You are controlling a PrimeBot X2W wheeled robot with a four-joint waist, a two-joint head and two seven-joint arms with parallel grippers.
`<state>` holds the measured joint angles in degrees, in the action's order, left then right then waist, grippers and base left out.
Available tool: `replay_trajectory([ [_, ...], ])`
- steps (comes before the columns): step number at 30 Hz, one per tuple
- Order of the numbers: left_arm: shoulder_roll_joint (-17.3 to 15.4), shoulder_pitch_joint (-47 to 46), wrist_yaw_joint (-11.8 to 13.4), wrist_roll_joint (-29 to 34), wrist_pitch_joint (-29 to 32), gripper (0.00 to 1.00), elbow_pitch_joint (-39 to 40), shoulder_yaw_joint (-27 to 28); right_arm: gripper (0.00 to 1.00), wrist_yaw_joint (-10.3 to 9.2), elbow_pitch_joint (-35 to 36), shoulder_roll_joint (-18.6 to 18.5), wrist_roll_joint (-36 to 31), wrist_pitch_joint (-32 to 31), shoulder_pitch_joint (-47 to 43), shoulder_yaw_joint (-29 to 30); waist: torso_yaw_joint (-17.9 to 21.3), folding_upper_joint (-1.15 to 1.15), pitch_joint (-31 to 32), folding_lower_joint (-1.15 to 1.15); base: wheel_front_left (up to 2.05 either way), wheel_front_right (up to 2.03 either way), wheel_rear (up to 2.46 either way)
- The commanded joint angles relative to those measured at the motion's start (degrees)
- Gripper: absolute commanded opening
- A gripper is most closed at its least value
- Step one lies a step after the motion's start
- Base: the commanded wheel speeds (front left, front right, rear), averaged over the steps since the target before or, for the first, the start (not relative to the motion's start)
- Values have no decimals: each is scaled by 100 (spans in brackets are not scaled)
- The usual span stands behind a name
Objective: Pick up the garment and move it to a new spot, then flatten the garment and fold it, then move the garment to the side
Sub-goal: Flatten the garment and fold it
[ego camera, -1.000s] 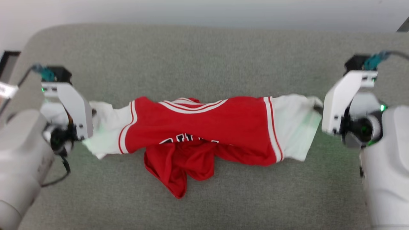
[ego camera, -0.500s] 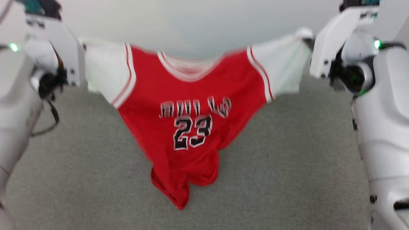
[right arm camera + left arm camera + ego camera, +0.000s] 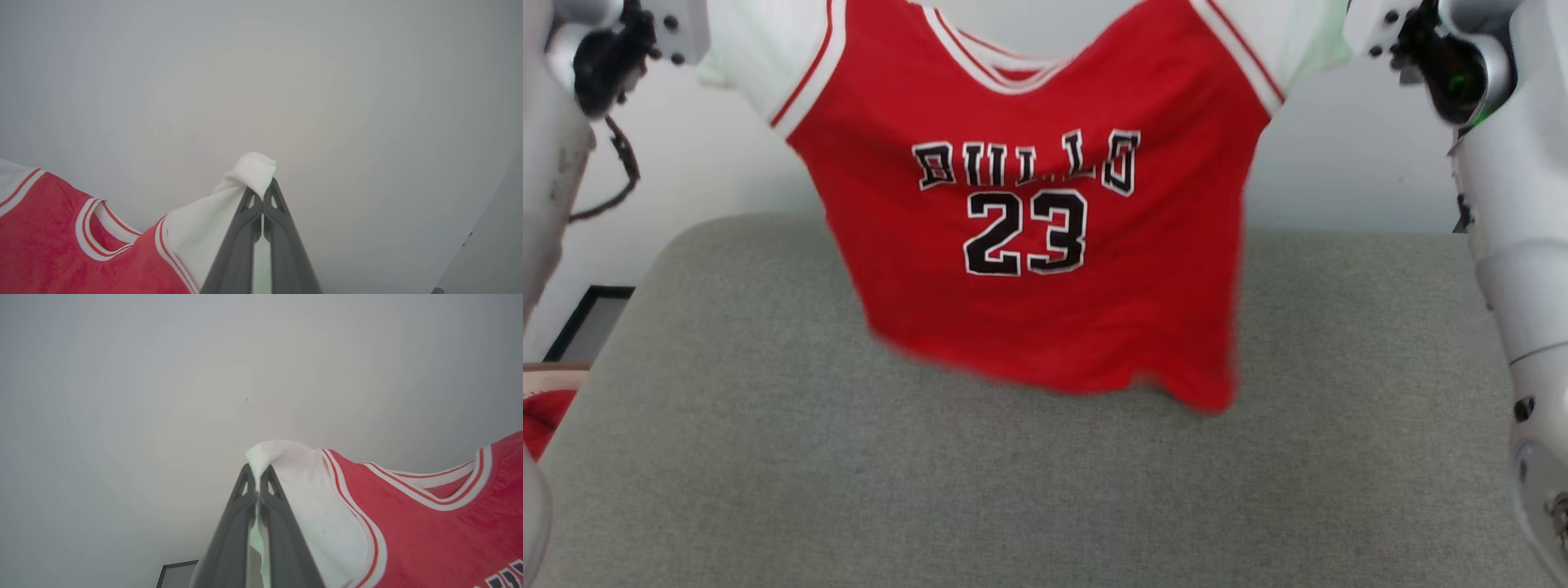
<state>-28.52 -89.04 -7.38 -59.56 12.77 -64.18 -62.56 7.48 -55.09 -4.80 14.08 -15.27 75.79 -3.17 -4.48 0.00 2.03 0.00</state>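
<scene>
The garment (image 3: 1045, 278), a red jersey with white sleeves and black "BULLS 23" print, hangs spread in the air above the grey cushioned surface (image 3: 1045, 490). Its lower hem floats just over the grey fabric. In the left wrist view, my left gripper (image 3: 257, 479) is shut on the white tip of one sleeve (image 3: 282, 457). In the right wrist view, my right gripper (image 3: 262, 192) is shut on the white tip of the other sleeve (image 3: 253, 169). Both wrists sit at the top corners of the head view, with their fingertips cut off by the frame.
A pale wall (image 3: 1339, 163) rises behind the grey surface. At the far left edge lie a dark-framed object (image 3: 588, 322) and a bit of red cloth (image 3: 543, 416). The right arm's white body (image 3: 1519, 327) runs down the right side.
Both grippers have lifted the garment off the surface; it went from lying bunched to hanging spread with its print showing. The head view has tilted up toward the wall.
</scene>
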Motion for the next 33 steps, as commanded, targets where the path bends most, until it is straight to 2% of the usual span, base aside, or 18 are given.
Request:
replay_trajectory([
  [1, 16, -136, 2, 70, -71, 0, -49, -15, 0, 3, -125, -40, -44, 199, 187, -41, 4, 0, -51, 0, 0, 0, 0],
  [7, 80, -424, -2, 146, -336, 0, -135, -49, 0, 3, -529, -113, -109, 768, 668, -199, 39, 0, -423, 0, 0, 0, 0],
  [12, 119, -807, -4, 252, -757, 0, -150, -42, 0, 3, -665, -245, -352, 1363, 1161, -268, 48, 0, -1211, 0, 0, 0, 0],
  [16, 179, -1371, 16, 392, -1199, 0, -183, -19, 0, 3, -649, -420, -772, 2086, 1701, -303, -2, 0, -1980, 0, 0, 0, 0],
  [21, 294, -2066, 222, 585, -2101, 0, -254, 83, 0, 3, -624, -566, -1511, 2877, 2261, -175, -49, 0, -2819, 0, 0, 0, 0],
  [26, 412, -2596, 335, 635, -2576, 0, -292, 211, 0, 3, -251, -616, -2209, 3036, 2562, 48, -98, 0, -3390, 0, 0, 0, 0],
  [33, 531, -3102, 337, 656, -2794, 0, -121, 574, 0, 2, 1323, -552, -3247, 3039, 2392, 455, -268, 0, -4058, 0, 0, 0, 0],
])
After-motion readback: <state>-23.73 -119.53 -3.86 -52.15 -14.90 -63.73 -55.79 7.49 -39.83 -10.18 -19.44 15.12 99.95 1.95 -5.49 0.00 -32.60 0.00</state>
